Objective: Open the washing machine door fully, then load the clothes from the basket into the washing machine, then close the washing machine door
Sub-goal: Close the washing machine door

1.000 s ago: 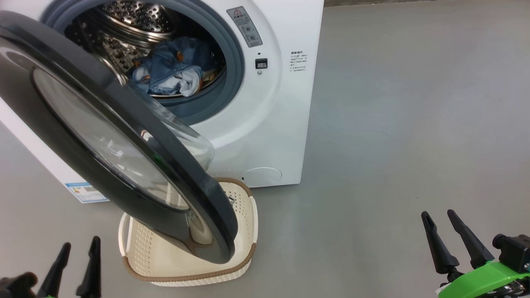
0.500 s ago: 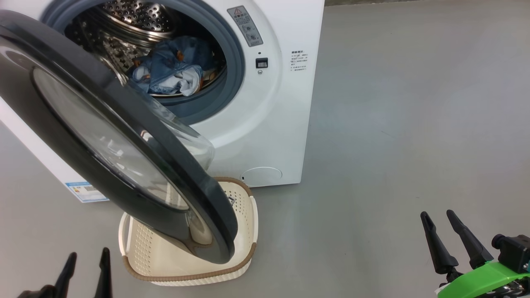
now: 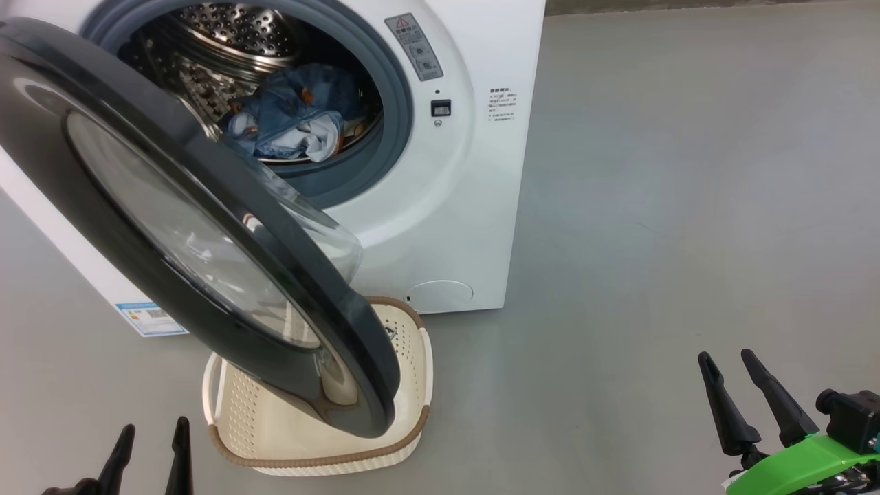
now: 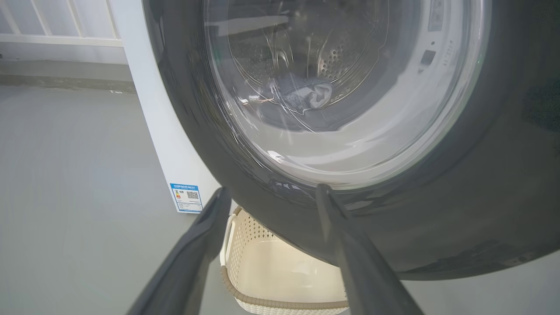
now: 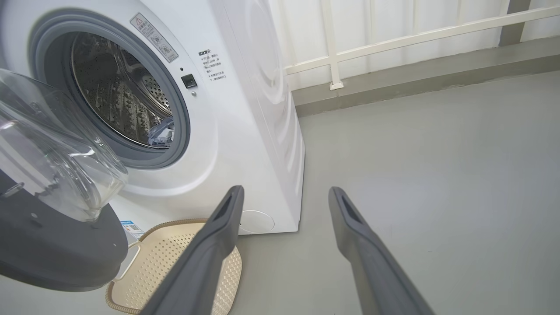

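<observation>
At 11 o'clock, inside the washing machine (image 3: pixel 447 206), lie the clothes (image 3: pixel 289 124); basket (image 3: pixel 316 459) at 6 seems empty, half hidden. My left gripper (image 3: pixel 155 423) and right gripper (image 3: pixel 724 354) spread wide, holding nothing. I'd push the washing machine door (image 3: pixel 206 227) flat toward 12 till latched.

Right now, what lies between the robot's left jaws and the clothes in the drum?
The half-open washing machine door. In the left wrist view the clothes show through its glass window, beyond the open jaws.
</observation>
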Controlling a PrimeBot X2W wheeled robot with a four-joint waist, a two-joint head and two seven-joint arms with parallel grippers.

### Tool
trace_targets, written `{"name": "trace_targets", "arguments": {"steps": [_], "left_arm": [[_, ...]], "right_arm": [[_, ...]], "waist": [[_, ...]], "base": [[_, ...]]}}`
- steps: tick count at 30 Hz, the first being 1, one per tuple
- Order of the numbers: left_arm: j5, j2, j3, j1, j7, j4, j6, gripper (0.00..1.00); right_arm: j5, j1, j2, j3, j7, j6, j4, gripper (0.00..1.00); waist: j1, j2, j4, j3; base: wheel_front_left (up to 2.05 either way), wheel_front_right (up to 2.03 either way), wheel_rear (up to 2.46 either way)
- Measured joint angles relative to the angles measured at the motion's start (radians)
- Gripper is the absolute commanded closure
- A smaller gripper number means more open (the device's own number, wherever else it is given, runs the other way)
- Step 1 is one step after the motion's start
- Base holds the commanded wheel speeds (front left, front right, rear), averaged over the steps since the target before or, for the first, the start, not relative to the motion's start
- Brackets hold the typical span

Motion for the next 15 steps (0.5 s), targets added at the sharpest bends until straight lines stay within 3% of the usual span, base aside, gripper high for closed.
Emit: {"name": "trace_targets", "arguments": {"steps": [7,8,9,10,12,13,15], "left_arm": [[0.001,-0.003,-0.004,0.001,0.0,0.0,0.0,0.0],[0.001,-0.004,-0.004,0.001,0.0,0.0,0.0,0.0],[0.001,-0.005,-0.004,0.001,0.0,0.0,0.0,0.0],[0.001,-0.006,-0.005,0.001,0.0,0.0,0.0,0.0],[0.001,-0.007,-0.01,0.002,0.0,-0.001,0.0,0.0],[0.001,-0.007,-0.014,0.002,0.0,-0.001,0.0,0.0],[0.001,-0.01,-0.021,0.002,0.0,-0.001,0.0,0.0]], "right_arm": [[0.0,0.0,0.0,0.0,0.0,0.0,0.0,0.0],[0.0,0.001,0.0,0.0,0.0,0.0,0.001,0.05],[0.0,0.002,0.0,0.0,0.0,0.0,0.002,0.21],[0.0,0.005,0.0,0.002,0.0,0.0,0.002,0.52],[0.0,0.015,0.001,0.006,0.0,0.0,0.003,0.92],[0.0,0.015,0.001,0.011,0.0,0.0,0.004,1.0],[0.0,0.014,0.003,0.025,0.0,0.0,0.004,1.0]], "waist": [[0.0,0.0,0.012,-0.009],[0.0,0.0,0.015,-0.011],[0.0,0.0,0.017,-0.013],[0.0,0.0,0.02,-0.016],[0.0,-0.0001,0.027,-0.021],[0.0,0.0,0.032,-0.023],[0.0,0.0,0.042,-0.028]], "base": [[0.0,0.0,0.0],[0.0,0.0,0.0],[0.0,0.0,0.0],[0.0,0.0,0.0],[0.0,0.0,0.0],[0.0,0.0,0.0],[0.0,0.0,0.0]]}}
